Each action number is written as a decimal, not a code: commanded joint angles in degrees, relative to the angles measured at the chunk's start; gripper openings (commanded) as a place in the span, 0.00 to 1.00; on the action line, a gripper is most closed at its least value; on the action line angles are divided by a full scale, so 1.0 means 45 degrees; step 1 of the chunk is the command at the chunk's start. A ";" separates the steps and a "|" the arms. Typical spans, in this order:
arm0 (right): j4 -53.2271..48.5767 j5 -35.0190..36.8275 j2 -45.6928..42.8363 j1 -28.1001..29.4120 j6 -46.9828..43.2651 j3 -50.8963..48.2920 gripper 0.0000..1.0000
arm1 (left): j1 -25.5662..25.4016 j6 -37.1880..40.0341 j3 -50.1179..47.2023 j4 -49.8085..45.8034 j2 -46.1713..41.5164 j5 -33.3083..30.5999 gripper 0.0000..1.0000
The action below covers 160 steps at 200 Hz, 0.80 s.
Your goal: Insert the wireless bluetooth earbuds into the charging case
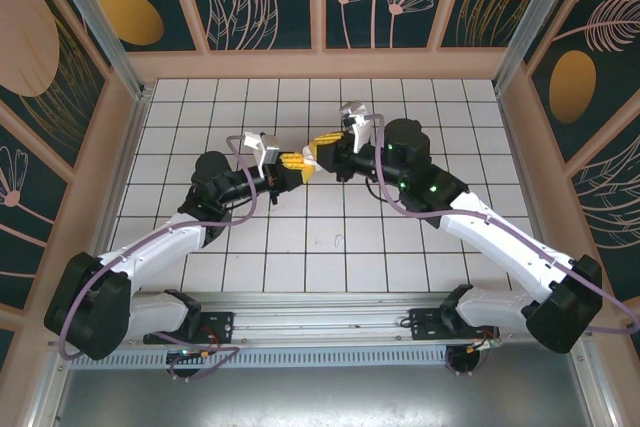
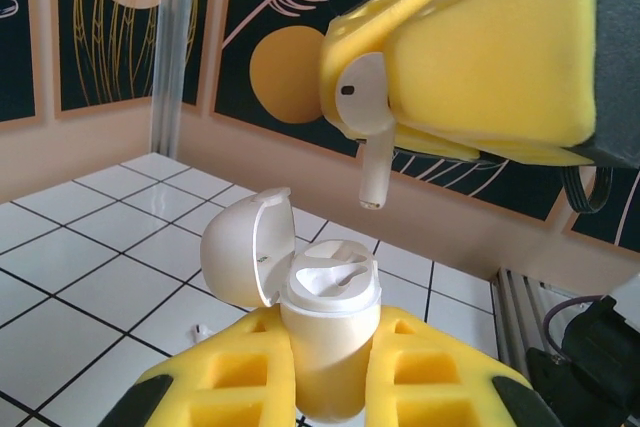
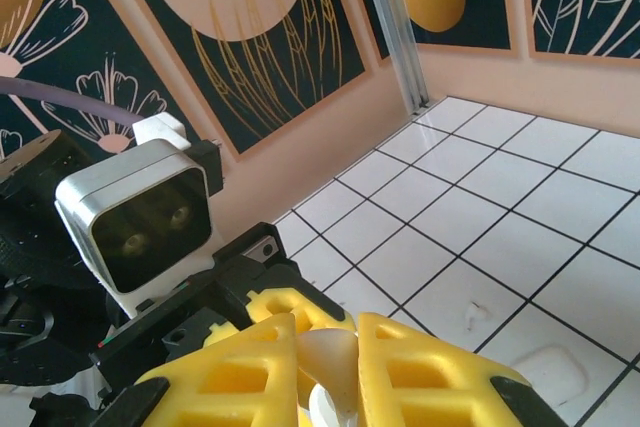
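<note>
My left gripper (image 2: 330, 332) is shut on the white charging case (image 2: 328, 357), held upright between its yellow foam fingers. The lid (image 2: 243, 247) hangs open to the left, and both sockets look empty. Just above and to the right, one white earbud (image 2: 364, 112) is pinched in my right gripper's yellow fingers (image 2: 480, 57), stem pointing down over the case with a gap between them. In the right wrist view, my right gripper (image 3: 328, 335) is shut on that earbud (image 3: 338, 367). From above, the left gripper (image 1: 291, 161) and the right gripper (image 1: 313, 153) meet tip to tip mid-table.
A tiny white piece (image 2: 200, 330), perhaps another earbud, lies on the tiles left of the case; a similar one (image 3: 478, 315) shows on the tiled floor (image 1: 440, 107). The left wrist's camera (image 3: 140, 212) is close to my right fingers. Patterned walls enclose the table.
</note>
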 commanded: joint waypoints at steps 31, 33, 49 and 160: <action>0.0367 -0.0294 0.0466 0.0297 -0.0442 -0.0024 0.17 | -0.0056 -0.0420 0.0226 0.0851 -0.0460 0.0091 0.00; 0.0350 -0.0280 0.0475 0.0305 -0.0460 -0.0009 0.17 | -0.0052 -0.0419 0.0218 0.0851 -0.0460 0.0098 0.00; 0.0229 -0.0166 0.0590 0.0395 -0.0540 0.0035 0.17 | -0.0056 -0.0438 0.0216 0.0813 -0.0534 0.0030 0.00; -0.0286 0.0193 0.0743 0.0558 -0.0552 0.0113 0.28 | -0.0052 -0.0093 0.0314 0.0357 -0.0734 -0.0260 0.00</action>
